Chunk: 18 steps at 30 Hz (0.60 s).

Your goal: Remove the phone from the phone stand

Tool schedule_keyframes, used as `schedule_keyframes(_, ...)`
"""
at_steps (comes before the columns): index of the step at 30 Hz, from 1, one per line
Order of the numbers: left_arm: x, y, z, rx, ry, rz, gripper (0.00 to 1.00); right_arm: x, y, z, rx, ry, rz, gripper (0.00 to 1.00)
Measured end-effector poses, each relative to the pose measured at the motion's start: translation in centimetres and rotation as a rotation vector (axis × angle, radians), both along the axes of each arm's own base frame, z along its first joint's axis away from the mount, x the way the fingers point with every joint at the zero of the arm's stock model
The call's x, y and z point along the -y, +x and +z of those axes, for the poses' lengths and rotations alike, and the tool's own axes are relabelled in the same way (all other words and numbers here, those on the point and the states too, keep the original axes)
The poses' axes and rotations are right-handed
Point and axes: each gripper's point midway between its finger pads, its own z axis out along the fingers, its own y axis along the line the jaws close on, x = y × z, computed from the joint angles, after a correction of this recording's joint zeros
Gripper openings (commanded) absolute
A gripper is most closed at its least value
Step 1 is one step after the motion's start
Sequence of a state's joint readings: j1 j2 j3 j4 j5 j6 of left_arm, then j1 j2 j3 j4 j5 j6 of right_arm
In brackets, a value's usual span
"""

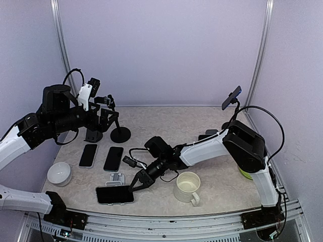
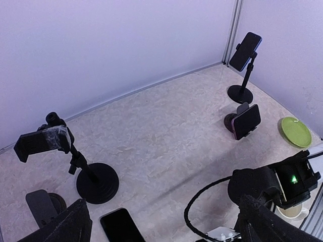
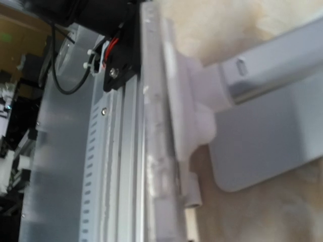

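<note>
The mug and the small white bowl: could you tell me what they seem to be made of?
The mug looks like glazed ceramic: cream, thick-walled, with a soft sheen on the rim. The bowl seems ceramic too, white and smooth, though plastic cannot be ruled out.

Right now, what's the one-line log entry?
right end effector: beside phone, grip unclear | phone: against white stand | left end effector: open, raised

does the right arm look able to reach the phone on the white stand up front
Probably yes: the right gripper sits at the right end of the phone, nothing between them, and the mug stands off to the side.
</note>
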State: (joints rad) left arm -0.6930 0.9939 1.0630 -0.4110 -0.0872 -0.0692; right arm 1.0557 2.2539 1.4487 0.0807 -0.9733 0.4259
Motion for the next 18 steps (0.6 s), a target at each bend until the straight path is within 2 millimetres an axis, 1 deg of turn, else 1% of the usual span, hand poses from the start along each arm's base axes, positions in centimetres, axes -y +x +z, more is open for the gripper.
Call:
schedule_keyframes(4,0.0,0.0,-0.1,-0.001,0.002,0.001,0.99,-0.2,0.1,-0.4,-0.009,-0.005,0.001,0.12)
schedule_keyframes(10,-0.1,0.2,-0.6,-0.004,0.011,0.007,0.99,-0.2,0.0,-0.4,0.003,0.008,0.012,0.09)
schedule_keyframes(15,-0.2,0.5,-1.3,-0.013,0.027,0.025,0.99,-0.3,0.0,-0.3,0.012,0.016,0.015,0.0)
schedule_keyframes(18,-0.2,0.5,-1.5,-0.016,0.029,0.026,0.99,-0.3,0.0,-0.3,0.015,0.02,0.016,0.0)
